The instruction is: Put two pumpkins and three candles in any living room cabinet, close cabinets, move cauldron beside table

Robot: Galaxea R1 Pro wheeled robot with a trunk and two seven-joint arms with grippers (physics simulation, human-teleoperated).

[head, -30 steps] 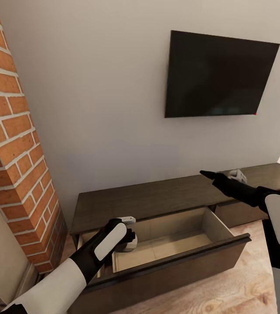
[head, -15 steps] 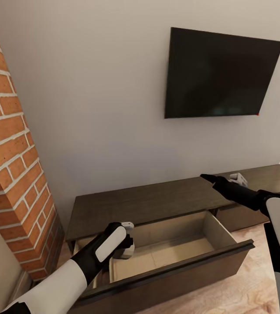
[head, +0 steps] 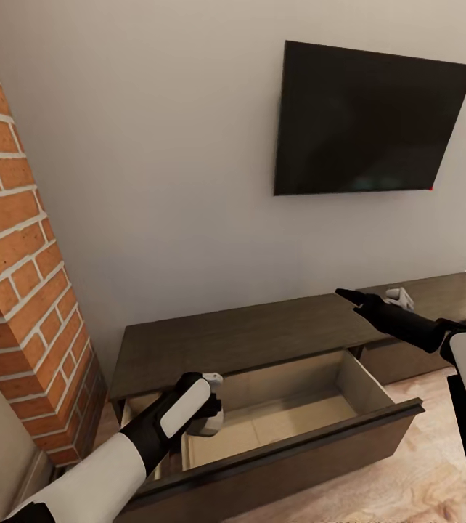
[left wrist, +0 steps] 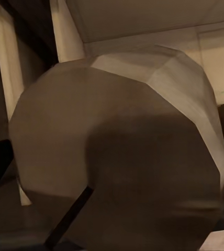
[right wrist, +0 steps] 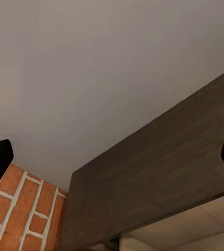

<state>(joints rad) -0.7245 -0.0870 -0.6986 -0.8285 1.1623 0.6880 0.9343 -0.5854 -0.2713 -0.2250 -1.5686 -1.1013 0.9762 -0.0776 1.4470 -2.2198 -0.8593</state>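
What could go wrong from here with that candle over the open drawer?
1. The left end effector holds the candle near the drawer's left end wall; released there, it may clip the wall or roll.
2. The drawer front juts far out over the floor; the base could bump it.
3. The right end effector hovers over the cabinet top and could strike it.

The head view looks forward and down at the cabinet (head: 262,341) against the wall. The left wrist view sits very close inside its open drawer. The right wrist view faces the cabinet top and brick column (right wrist: 23,214)
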